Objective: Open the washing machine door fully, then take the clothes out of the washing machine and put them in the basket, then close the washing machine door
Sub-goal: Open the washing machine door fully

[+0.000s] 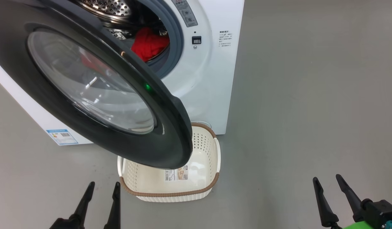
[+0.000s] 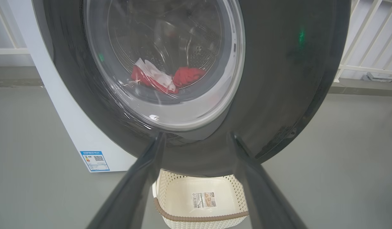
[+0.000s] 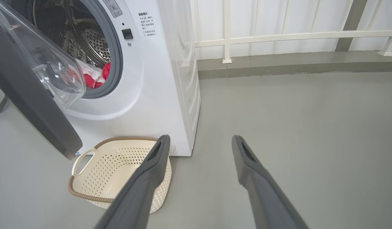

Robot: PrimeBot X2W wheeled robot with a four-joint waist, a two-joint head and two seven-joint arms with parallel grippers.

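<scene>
The washing machine door stands partly open, its black rim and glass bowl hanging over the basket. Behind it the white washing machine shows its drum, with the red clothes lying inside. Through the door glass the clothes look red and white. My left gripper is open at the lower left, short of the door and touching nothing. At the lower right my right gripper is open over bare floor, well right of the basket. The basket holds nothing but a sticker.
A white railing and a low grey kerb run behind the machine. Grey floor spreads to the right of the machine. A blue label sits low on the machine's front.
</scene>
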